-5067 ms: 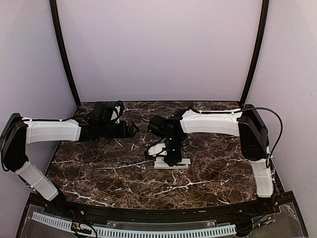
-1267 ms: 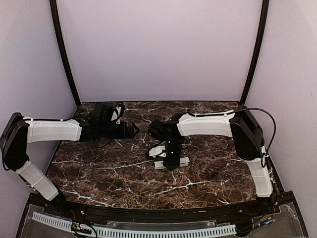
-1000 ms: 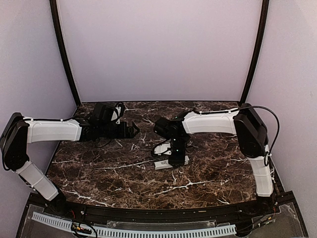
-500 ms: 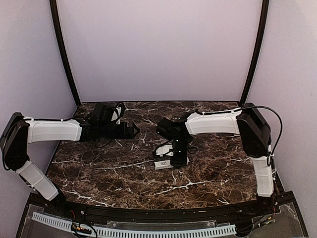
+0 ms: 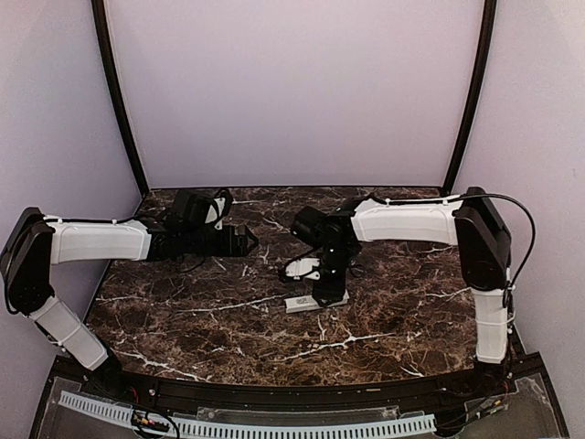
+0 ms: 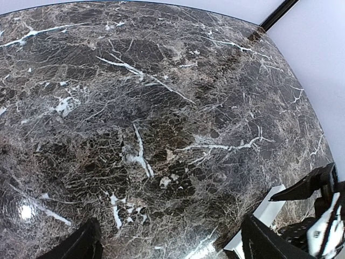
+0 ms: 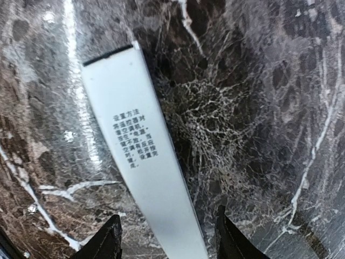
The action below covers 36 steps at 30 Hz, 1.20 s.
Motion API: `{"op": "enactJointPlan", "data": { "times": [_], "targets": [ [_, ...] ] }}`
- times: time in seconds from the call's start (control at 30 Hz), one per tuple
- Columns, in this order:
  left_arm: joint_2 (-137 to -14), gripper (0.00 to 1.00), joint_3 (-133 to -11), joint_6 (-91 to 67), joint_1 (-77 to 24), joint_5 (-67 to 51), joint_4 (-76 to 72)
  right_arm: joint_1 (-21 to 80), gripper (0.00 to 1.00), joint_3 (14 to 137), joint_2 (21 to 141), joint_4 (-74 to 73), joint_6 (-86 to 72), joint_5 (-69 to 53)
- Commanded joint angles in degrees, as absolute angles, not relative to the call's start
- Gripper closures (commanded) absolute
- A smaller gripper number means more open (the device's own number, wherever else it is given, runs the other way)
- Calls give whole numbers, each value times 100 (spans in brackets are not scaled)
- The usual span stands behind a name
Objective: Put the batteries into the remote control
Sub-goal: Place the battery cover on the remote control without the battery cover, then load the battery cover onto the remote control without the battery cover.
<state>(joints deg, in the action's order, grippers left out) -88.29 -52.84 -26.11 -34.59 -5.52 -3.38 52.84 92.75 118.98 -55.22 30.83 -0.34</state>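
Observation:
The remote control (image 7: pixel 141 156) is a long white bar lying flat on the marble, printed text on its upper face. It also shows under my right arm as the remote control (image 5: pixel 302 303) and at the lower right edge as the remote control (image 6: pixel 268 206). My right gripper (image 7: pixel 168 238) points down over it, open, one finger on each side of the bar with a gap on both sides. In the top view the right gripper (image 5: pixel 327 293) covers the bar's right half. My left gripper (image 6: pixel 172 245) hovers open over bare marble, left of the bar (image 5: pixel 245 240). The batteries are out of view.
The dark marble table (image 5: pixel 201 311) has black posts at its back corners and lilac walls around it. A black rail and a white slotted strip (image 5: pixel 247 428) run along the near edge.
The right arm's elbow has swung out to the right and its gripper has shifted slightly right over the bar, jaws a little wider. The left arm has not moved.

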Motion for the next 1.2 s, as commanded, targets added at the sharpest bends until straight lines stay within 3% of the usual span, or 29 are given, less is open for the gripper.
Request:
{"op": "enactJointPlan", "data": {
  "times": [0.0, 0.13, 0.27, 0.4, 0.53, 0.63, 0.97, 1.17],
  "targets": [
    [-8628, 11, -5333, -2099, -3449, -811, -461, 5214, 43, 9254, 11278, -5547, 3078, -568],
    [-8451, 9, -5476, -1226, -3741, -737, -185, 5089, 42, 9082, 10864, -5606, 2996, -899],
    [-8432, 10, -5910, 29, -4205, -833, 996, 4732, 47, 8922, 10395, -5230, 2058, -975],
    [-8630, 16, -6255, 1258, -4646, -617, 2402, 3997, 79, 8567, 10068, -4759, 426, -1067],
    [-8921, 26, -6247, 1531, -4762, -518, 3132, 3708, 99, 7902, 9867, -4516, -1008, -391],
    [-9176, 37, -6100, 1469, -4832, -565, 3151, 3709, 100, 7457, 9759, -4366, -1794, -30],
    [-10449, 60, -6389, 790, -5212, -93, 2324, 3785, 100, 6756, 9965, -3974, -3002, 80],
    [-10693, 64, -6328, 537, -5220, -354, 1913, 4005, 100, 6719, 10298, -3767, -3153, 26]
  ]
}}
